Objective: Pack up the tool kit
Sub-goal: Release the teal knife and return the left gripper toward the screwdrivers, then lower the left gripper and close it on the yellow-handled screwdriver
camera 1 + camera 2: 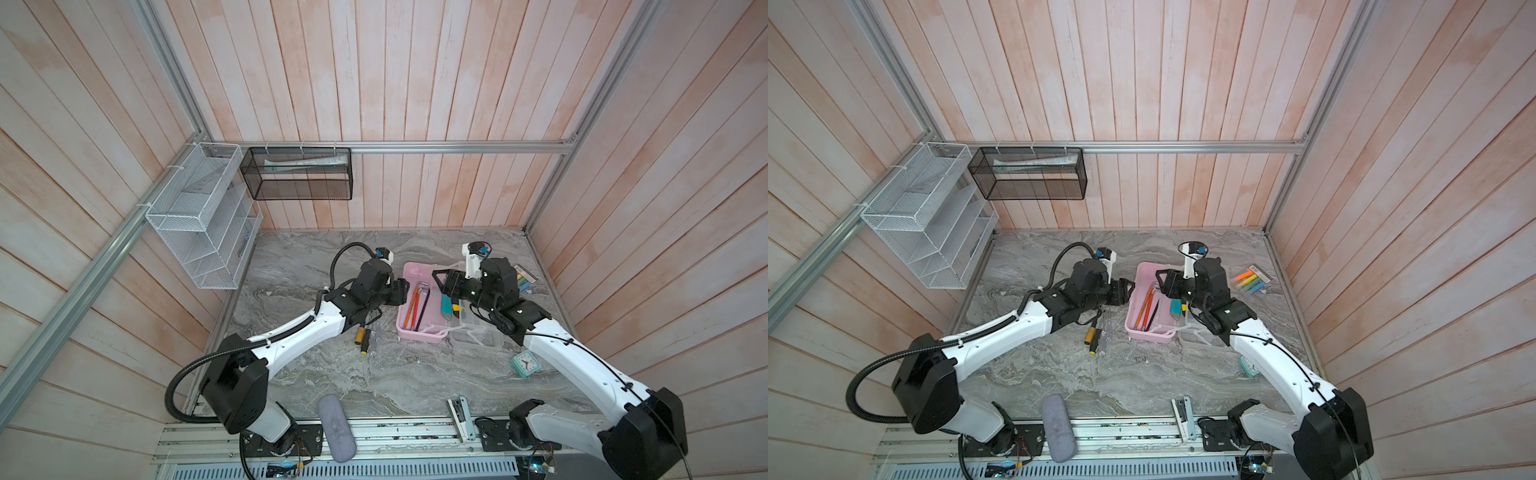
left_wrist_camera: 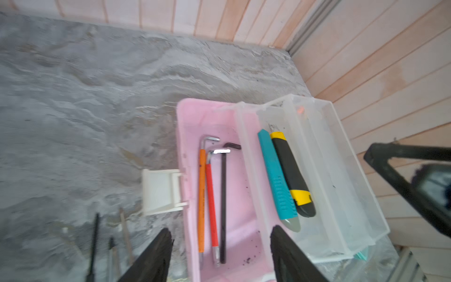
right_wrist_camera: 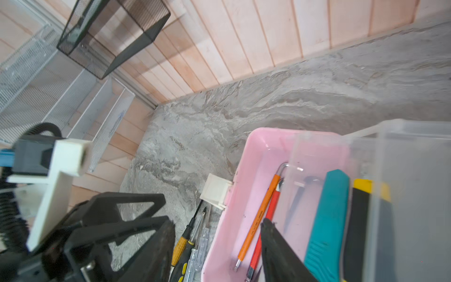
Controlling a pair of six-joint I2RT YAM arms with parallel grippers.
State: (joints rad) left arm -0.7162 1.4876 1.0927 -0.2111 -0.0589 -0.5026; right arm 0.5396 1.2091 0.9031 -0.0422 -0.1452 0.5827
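The tool kit's pink box [image 1: 415, 274] [image 1: 1148, 274] stands open mid-table, its frosted lid [image 1: 478, 336] folded down to the right. Orange, red and black hex keys [image 2: 212, 195] [image 3: 258, 219] lie on its floor. A clear tray [image 2: 341, 171] over its right half holds a teal tool [image 2: 275, 175] and a black-yellow tool [image 2: 291, 171]. Several slim screwdrivers [image 1: 362, 336] [image 3: 190, 241] lie on the table left of the box. My left gripper [image 1: 401, 291] [image 2: 220, 234] hangs open over the box's left wall, holding nothing. My right gripper [image 1: 446, 286] [image 3: 218, 223] is open above the box.
A packet of highlighters [image 1: 524, 279] lies at the far right, a teal clock [image 1: 525, 362] near the right arm. A grey pouch [image 1: 336, 428] and a stapler [image 1: 459, 415] sit at the front edge. A white mesh rack [image 1: 199, 216] and a black mesh basket [image 1: 297, 172] hang on the walls.
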